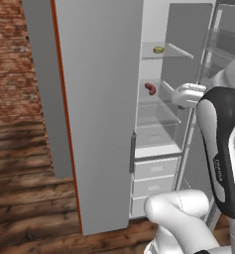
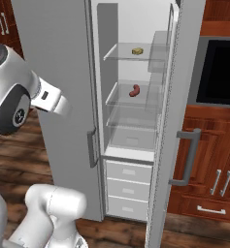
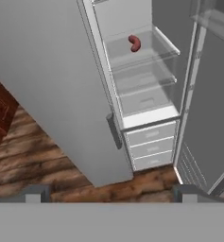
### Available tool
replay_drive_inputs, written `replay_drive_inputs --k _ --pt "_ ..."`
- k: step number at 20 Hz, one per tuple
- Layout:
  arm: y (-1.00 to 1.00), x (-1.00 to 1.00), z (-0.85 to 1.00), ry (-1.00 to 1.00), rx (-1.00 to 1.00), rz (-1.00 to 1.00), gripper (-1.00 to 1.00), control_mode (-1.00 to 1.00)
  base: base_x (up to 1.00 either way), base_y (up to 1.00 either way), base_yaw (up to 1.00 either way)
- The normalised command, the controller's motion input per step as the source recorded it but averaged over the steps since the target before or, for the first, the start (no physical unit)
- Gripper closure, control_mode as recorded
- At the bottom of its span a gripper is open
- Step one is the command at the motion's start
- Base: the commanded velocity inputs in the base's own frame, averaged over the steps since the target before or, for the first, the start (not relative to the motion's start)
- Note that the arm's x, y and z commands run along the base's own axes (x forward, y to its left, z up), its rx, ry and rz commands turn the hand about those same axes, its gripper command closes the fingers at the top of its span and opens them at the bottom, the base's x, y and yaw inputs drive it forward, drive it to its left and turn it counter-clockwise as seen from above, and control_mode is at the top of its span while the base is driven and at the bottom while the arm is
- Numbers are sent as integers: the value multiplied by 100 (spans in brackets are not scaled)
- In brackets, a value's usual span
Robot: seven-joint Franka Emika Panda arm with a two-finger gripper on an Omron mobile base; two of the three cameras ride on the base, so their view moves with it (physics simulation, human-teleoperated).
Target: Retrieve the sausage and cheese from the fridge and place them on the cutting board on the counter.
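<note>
Fridge [image 2: 184, 72] is open; your gripper [image 3: 111, 194] is wide and empty. Next, reach the sausage [image 3: 134, 43] at upper centre, then the cheese [image 2: 138, 50].

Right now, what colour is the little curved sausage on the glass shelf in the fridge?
Reddish-brown. The small curved sausage shows best in the hand view.

Even, bright rendered light, soft shadows, no glare; slightly coarse, unblurred pictures.
</note>
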Motion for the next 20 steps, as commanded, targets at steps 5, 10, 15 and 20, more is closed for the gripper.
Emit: replay_drive_inputs --k 5,10,15,20 --pt "0 10 -22 6 -5 25 -100 -100 0 0 0" --pt "0 0 -2 10 -8 -3 -100 -100 0 0 0" --pt "0 0 0 2 -2 -3 -100 100 -1 -6 -17" --pt "0 0 0 0 0 0 -100 100 7 -21 -15"
